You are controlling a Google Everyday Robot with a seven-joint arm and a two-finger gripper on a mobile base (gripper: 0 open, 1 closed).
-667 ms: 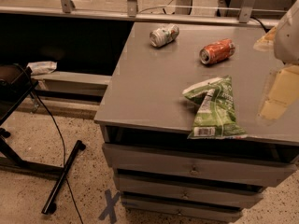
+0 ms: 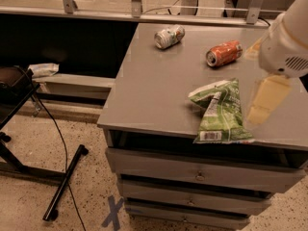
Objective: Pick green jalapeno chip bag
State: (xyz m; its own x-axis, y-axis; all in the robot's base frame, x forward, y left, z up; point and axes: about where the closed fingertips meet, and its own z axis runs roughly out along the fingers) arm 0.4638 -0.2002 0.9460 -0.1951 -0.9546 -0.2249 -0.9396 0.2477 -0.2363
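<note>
The robot's tool (image 2: 263, 102) hangs over the right side of the grey counter (image 2: 154, 85); it is fully open. Just to its left, at the counter's front edge, lies the crumpled green jalapeno chip bag (image 2: 221, 112). The bag is probably light, soft and slippery foil, best pinched at its raised upper fold. An orange can (image 2: 224, 53) and a silver-green can (image 2: 169, 36) lie farther back.

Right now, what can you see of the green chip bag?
The green chip bag is crumpled light-green foil with white patches and a white barcode panel at its near end. It lies on the grey table, reaching the front edge. The gripper is just right of it; contact is unclear.
</note>
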